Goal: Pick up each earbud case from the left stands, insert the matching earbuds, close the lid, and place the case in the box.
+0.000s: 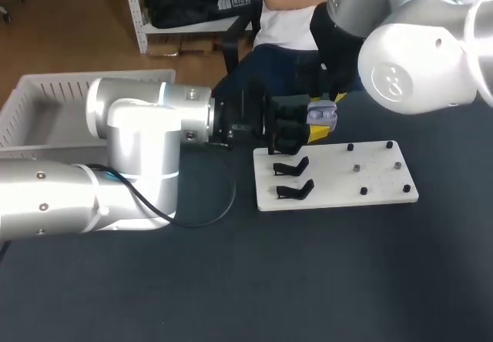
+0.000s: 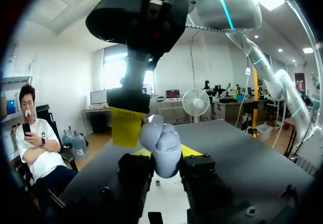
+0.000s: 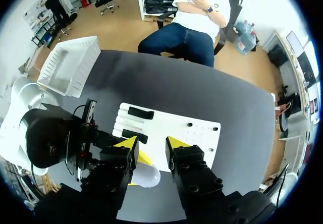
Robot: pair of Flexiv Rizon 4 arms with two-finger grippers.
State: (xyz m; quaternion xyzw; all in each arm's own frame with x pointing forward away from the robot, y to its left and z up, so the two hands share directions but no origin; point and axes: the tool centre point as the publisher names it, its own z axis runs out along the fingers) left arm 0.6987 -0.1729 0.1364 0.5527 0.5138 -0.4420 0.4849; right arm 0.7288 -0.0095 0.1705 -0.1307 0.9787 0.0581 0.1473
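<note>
A lavender earbud case [image 1: 322, 113] hangs above the far edge of the white board [image 1: 339, 179]. My left gripper [image 1: 310, 129] is shut on it from both sides. The left wrist view shows the case [image 2: 162, 146] upright between the left gripper's [image 2: 165, 154] yellow tips. My right gripper [image 1: 331, 102] comes down on the case from above. One of its yellow fingers [image 2: 126, 127] lies against the case's upper part. In the right wrist view the right gripper [image 3: 151, 144] is open, with the case [image 3: 146, 176] just under one finger. The lid is open.
Three black stands [image 1: 291, 166] [image 1: 295, 190] sit on the board's left part, and several small dark pegs [image 1: 357, 168] on its right part. A white basket [image 1: 46, 103] stands at the table's far left. A thin black cable [image 1: 227, 203] loops from my left arm over the dark table beside the board.
</note>
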